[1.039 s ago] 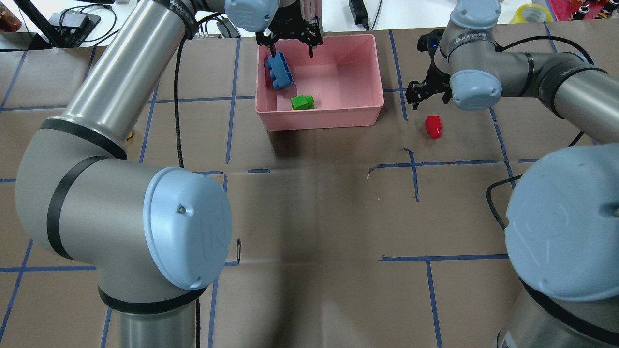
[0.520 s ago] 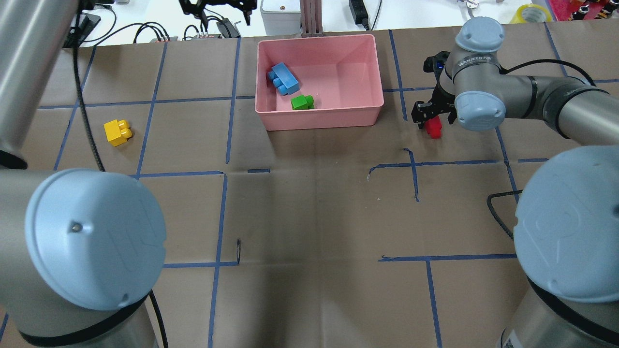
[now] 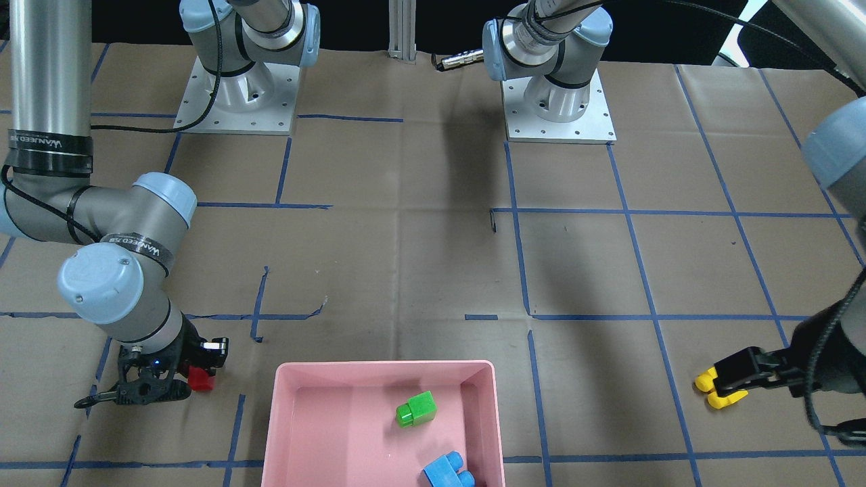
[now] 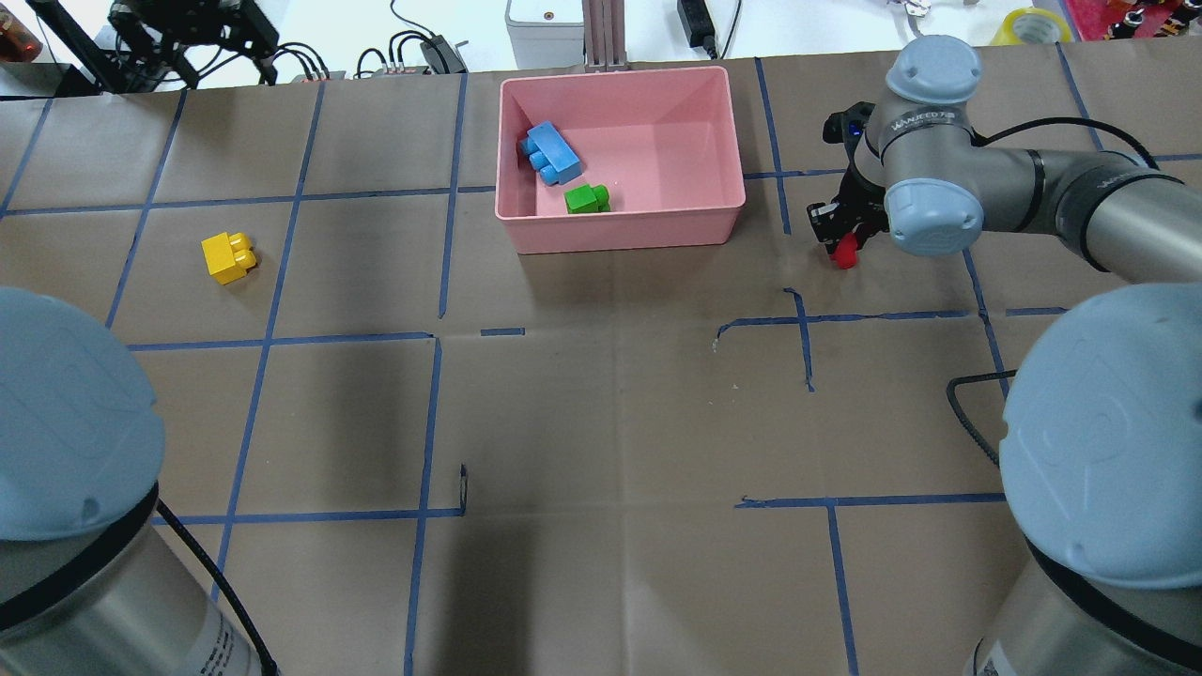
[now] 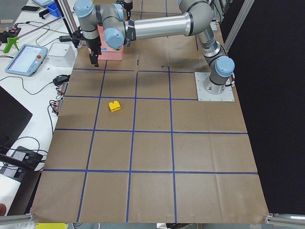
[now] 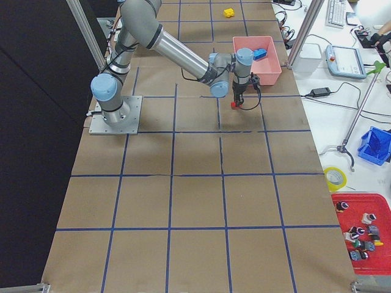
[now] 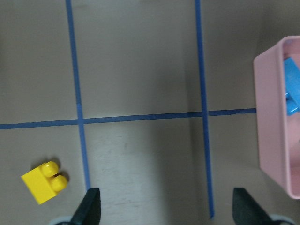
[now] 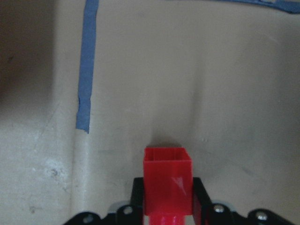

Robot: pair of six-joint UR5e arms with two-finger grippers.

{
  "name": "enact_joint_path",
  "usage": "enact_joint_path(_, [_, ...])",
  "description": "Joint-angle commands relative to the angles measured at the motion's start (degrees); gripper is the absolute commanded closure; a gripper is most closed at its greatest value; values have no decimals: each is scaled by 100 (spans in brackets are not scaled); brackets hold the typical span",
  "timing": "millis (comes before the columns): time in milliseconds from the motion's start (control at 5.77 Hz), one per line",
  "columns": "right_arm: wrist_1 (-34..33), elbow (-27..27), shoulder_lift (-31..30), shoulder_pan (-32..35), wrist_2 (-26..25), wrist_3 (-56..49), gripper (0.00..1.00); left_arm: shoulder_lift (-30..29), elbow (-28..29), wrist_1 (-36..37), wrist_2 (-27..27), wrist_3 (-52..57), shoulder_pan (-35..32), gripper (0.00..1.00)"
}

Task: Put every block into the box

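Brown paper tabletop (image 4: 601, 422) up front, blue tape grid (image 4: 357, 338). Right gripper (image 8: 168, 192) has dropped and is pinching the red brick (image 8: 168, 180) near the pink box (image 4: 620, 230). Left gripper (image 7: 166, 199) has swung off the box, jaws spread, hovering near the loose yellow brick (image 7: 45, 181). Blue brick (image 4: 549, 155) and green brick (image 4: 587, 198) are in, so halfway. Cables (image 4: 413, 52) behind.

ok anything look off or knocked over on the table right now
Nothing spilled or damaged. Only oddity: the green brick and blue brick in the pink tray lie on their sides, studs pointing sideways, as does the yellow brick on the table. The red brick is pinched in the right claw.
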Motion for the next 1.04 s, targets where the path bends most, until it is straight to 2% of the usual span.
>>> enact_joint_path(0, [189,-192,-438,-1,-8,-1,94,-18,-357,16,-8,-312,699,1])
enact_joint_path(173, [896,-689,-563,16,1,7,94,25,-524,-1,-69,-812,902,1])
enact_joint_path(346, [1634,-1538,-556,121,70,-1,94,-122,-587,294,-70,-947,1069,1])
enact_joint_path(520, [1963,-2112,-521,400,924,59,94,-272,-605,498,-70,-1671,1088,1])
enact_joint_path(693, [1792,-2239,-486,717,1707,103,95,-404,-640,517,-26,-1965,1053,1])
enact_joint_path(866, [581,-2232,-129,850,2402,78,96,-431,-936,622,-26,-2168,1018,2])
